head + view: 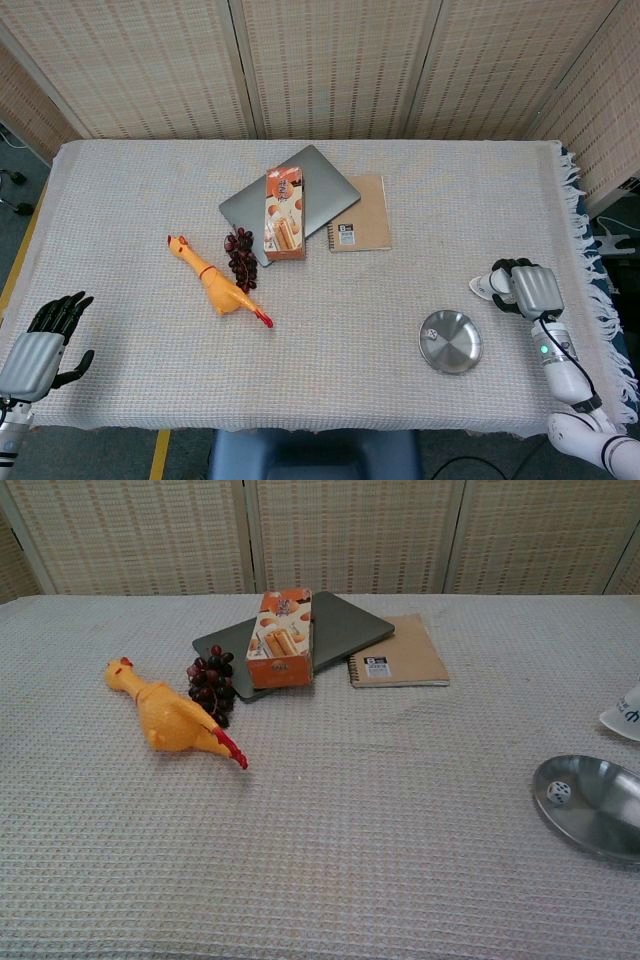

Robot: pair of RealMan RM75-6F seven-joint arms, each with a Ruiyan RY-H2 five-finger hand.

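The right hand [528, 288] curls around a tipped white paper cup [484, 288] near the table's right edge, beside the steel dish [451, 342], where a loose grip could drop it.

We see a yellow rubber chicken [215, 283] with a red comb and red feet. At its two o'clock lie dark purple grapes [240, 256]. The snack box [284, 213] is orange, on a grey laptop [290, 200]. At three o'clock of the laptop is a brown notebook [360, 214]. The dish [450, 341] is shiny silver. The cup [486, 288] looks white, maybe with dark marks. Our right hand [527, 289] is grey and black. The cloth [350, 320] is pale and woven.
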